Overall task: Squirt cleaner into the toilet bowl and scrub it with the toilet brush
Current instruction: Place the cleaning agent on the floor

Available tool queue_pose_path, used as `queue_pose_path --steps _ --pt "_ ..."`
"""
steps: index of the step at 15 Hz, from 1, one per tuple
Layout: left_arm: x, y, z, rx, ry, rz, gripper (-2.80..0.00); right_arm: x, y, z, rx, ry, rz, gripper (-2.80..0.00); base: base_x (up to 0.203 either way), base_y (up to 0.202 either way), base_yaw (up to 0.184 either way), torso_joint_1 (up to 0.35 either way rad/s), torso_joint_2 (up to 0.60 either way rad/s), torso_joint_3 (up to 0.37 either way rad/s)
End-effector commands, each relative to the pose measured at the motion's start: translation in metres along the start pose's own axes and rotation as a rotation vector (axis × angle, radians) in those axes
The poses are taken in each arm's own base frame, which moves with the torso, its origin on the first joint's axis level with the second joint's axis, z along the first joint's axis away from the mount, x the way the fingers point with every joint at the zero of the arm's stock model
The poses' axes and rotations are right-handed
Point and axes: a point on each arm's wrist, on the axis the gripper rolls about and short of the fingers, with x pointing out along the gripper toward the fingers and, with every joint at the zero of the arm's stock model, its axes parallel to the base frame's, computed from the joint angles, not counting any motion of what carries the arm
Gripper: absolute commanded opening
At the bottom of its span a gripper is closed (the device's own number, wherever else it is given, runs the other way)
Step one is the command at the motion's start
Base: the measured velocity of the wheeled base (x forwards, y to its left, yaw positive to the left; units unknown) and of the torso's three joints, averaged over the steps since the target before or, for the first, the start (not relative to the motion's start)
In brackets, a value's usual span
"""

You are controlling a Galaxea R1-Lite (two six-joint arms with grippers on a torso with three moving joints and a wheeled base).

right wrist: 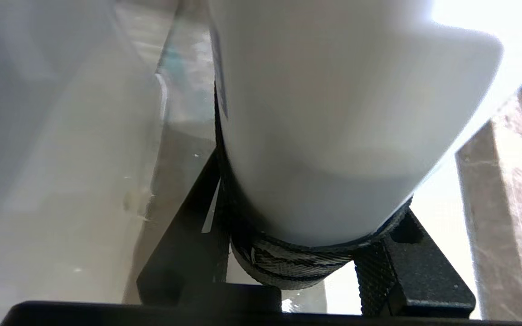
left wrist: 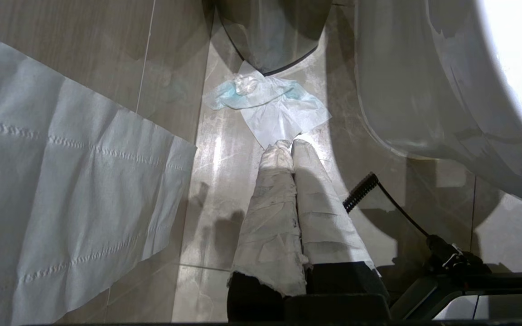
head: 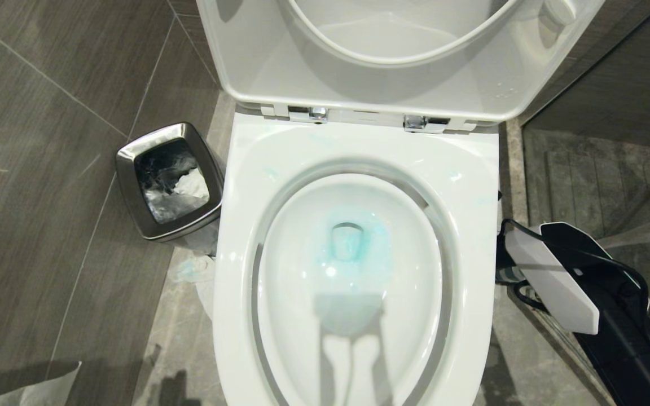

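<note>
One step apparently done, blue cleaner (head: 353,237) pooled in the one toilet bowl (head: 359,146), scrubbing left: one toilet brush (head: 649,232) untouched at its right, one steel bin (head: 133,186) left, right gripper (right wrist: 297,258) half-spread clamping one white bottle (right wrist: 333,136) beside the bowl, left gripper (left wrist: 289,147) closed, empty.

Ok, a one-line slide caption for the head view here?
Open toilet bowl with blue cleaner pooled at the drain, steel waste bin on its left, right arm low at its right side.
</note>
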Motion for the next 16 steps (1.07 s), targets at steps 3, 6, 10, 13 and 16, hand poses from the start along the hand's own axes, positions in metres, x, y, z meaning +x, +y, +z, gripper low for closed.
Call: queue_pose_path --steps 3,6,10,13,16 --pt "0.0 0.0 0.0 0.003 -0.001 -0.001 -2.8 0.002 -0.001 0.01 0.007 -0.032 -0.007 -2.8 0.0 0.0 0.0 0.0 0.0 0.0" --pt "0.0 0.0 0.0 0.006 -0.002 -0.001 -2.8 0.002 -0.002 0.014 0.007 -0.043 -0.01 -2.8 0.0 0.0 0.0 0.0 0.0 0.0" --pt "0.0 0.0 0.0 0.008 -0.002 -0.003 -2.8 0.001 -0.003 0.017 0.003 -0.067 -0.017 -2.8 0.0 0.0 0.0 0.0 0.0 0.0" --pt "0.0 0.0 0.0 0.01 -0.001 -0.003 -2.8 -0.001 -0.004 0.015 0.006 -0.077 -0.018 -2.8 0.0 0.0 0.0 0.0 0.0 0.0" --pt "0.0 0.0 0.0 0.013 -0.002 -0.007 -2.8 0.0 -0.005 0.018 0.006 -0.081 -0.018 -2.8 0.0 0.0 0.0 0.0 0.0 0.0"
